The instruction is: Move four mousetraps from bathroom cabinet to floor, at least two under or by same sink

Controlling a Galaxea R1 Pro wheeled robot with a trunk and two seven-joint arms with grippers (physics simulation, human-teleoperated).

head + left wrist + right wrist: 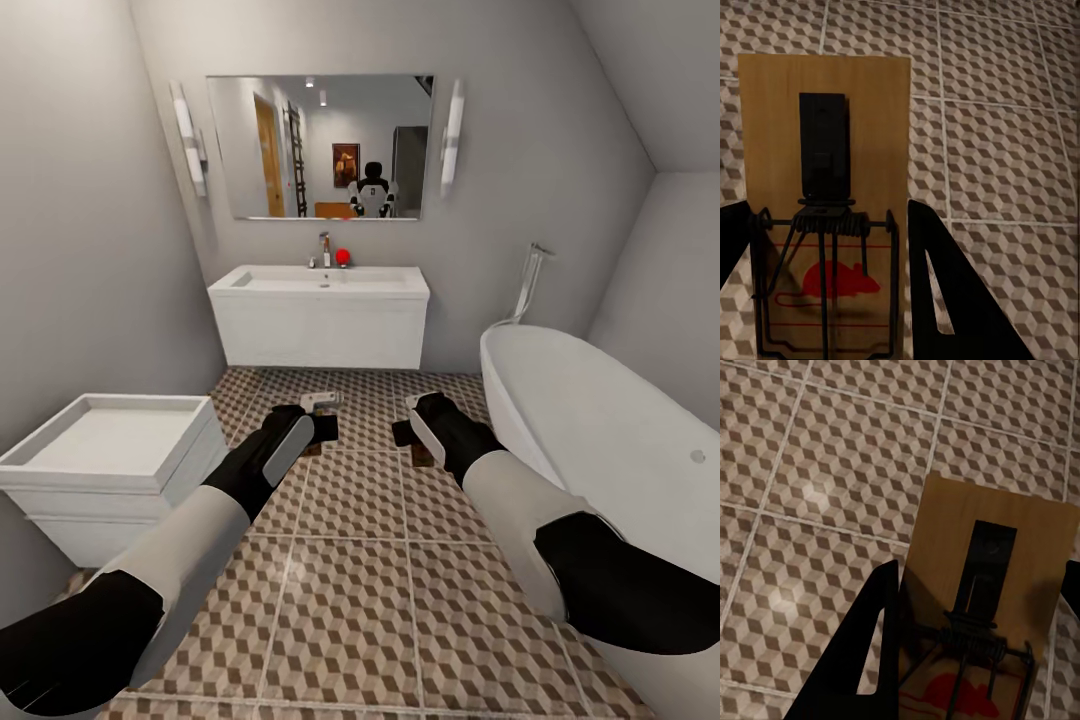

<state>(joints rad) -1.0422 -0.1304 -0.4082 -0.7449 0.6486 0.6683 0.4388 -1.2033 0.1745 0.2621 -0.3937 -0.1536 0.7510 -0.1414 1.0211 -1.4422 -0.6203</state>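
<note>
Both arms reach forward over the cube-patterned bathroom floor [350, 600], a short way in front of the white wall-hung sink [320, 285]. My left gripper [318, 425] is shut on a wooden mousetrap [322, 400]. In the left wrist view that mousetrap [825, 150], with wire spring and red mouse print, sits between the fingers [945, 300] above the tiles. My right gripper [410, 428] is shut on a second mousetrap [411, 402], seen close in the right wrist view [945, 525] between the dark fingers [870, 637]. The other two mousetraps and the cabinet are out of view.
A white bathtub [600, 430] runs along the right side. At the left stands a white square fixture [110, 450]. A tap and a red object [343, 257] sit on the sink, with a mirror [320, 145] above. Open tiles lie between the arms and under the sink.
</note>
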